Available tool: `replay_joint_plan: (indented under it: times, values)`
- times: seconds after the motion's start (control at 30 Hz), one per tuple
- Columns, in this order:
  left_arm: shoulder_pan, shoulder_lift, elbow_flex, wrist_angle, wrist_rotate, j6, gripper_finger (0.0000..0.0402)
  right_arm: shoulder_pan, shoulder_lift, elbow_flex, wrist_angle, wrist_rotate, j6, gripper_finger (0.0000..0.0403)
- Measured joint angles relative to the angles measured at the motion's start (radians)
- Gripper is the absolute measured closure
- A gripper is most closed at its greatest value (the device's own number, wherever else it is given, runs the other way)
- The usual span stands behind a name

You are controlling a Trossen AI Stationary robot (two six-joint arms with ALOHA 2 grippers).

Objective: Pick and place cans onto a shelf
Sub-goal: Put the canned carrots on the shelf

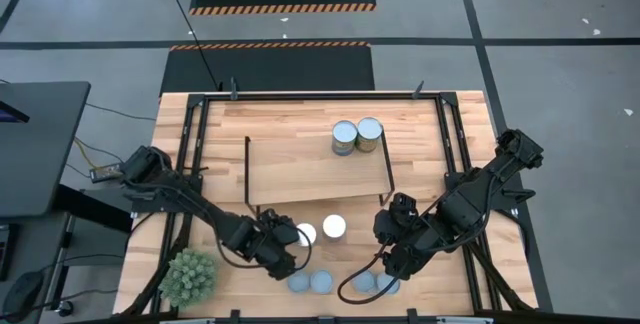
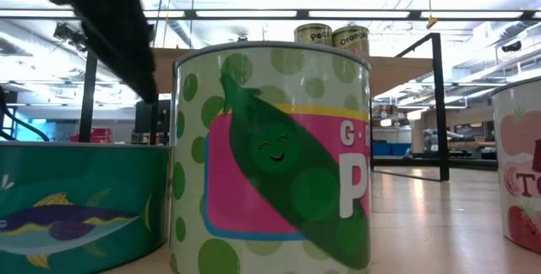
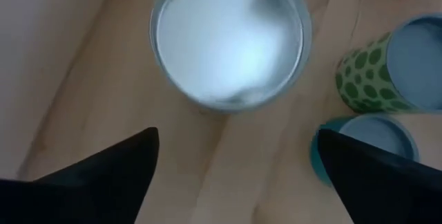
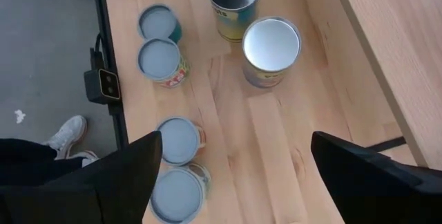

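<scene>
The shelf point(image 1: 315, 169) stands mid-table on its black rod legs, with two yellow-labelled cans point(image 1: 345, 136) point(image 1: 369, 134) upright on its board. Two silver-topped cans point(image 1: 305, 233) point(image 1: 334, 227) stand on the table in front of it. Several bluish-topped cans point(image 1: 298, 282) point(image 1: 365, 282) stand near the front edge. My left gripper point(image 1: 290, 247) is open just left of the left silver-topped can point(image 3: 228, 41), pointing down and touching nothing. My right gripper point(image 1: 392, 236) is open and empty above the table point(image 4: 235, 144), right of the silver-topped cans point(image 4: 271, 44).
A spiky green plant ball point(image 1: 188, 276) sits at the front left corner. In the low view a pea-label can point(image 2: 270, 156), a teal fish can point(image 2: 80, 198) and a tomato can point(image 2: 520, 164) stand close to the front edge. Bare board lies left of the shelved cans.
</scene>
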Motion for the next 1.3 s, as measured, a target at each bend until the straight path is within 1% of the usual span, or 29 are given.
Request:
replay_joint_plan:
  times: [0.1, 0.33, 0.43, 0.63, 0.87, 1.17, 1.3]
  values:
    - [0.023, 0.000, 0.000, 0.013, 0.004, 0.050, 0.0001, 0.000, 0.000, 0.000, 0.003, 0.000, -0.009, 0.0025]
    - [0.099, 0.000, 0.000, 0.018, 0.061, 0.103, 0.0001, 0.000, 0.000, 0.000, 0.003, 0.000, -0.024, 0.0025]
    - [0.120, 0.000, 0.000, 0.046, 0.101, 0.155, 0.0001, 0.000, 0.000, 0.000, 0.005, 0.000, -0.036, 0.0025]
    - [0.145, 0.000, 0.000, 0.062, 0.127, 0.207, 0.0001, 0.000, 0.000, 0.000, 0.036, 0.000, -0.042, 0.0025]
    - [0.146, 0.001, 0.000, 0.131, 0.096, 0.232, 0.0001, -0.001, 0.000, 0.000, 0.040, 0.000, -0.042, 0.0025]
    - [0.146, 0.004, 0.000, 0.139, 0.047, 0.236, 0.0001, -0.008, 0.000, 0.000, 0.041, 0.000, -0.065, 0.0025]
    - [0.146, 0.016, 0.000, 0.158, 0.065, 0.236, 0.0001, -0.013, 0.000, 0.000, 0.044, 0.002, -0.068, 0.0025]
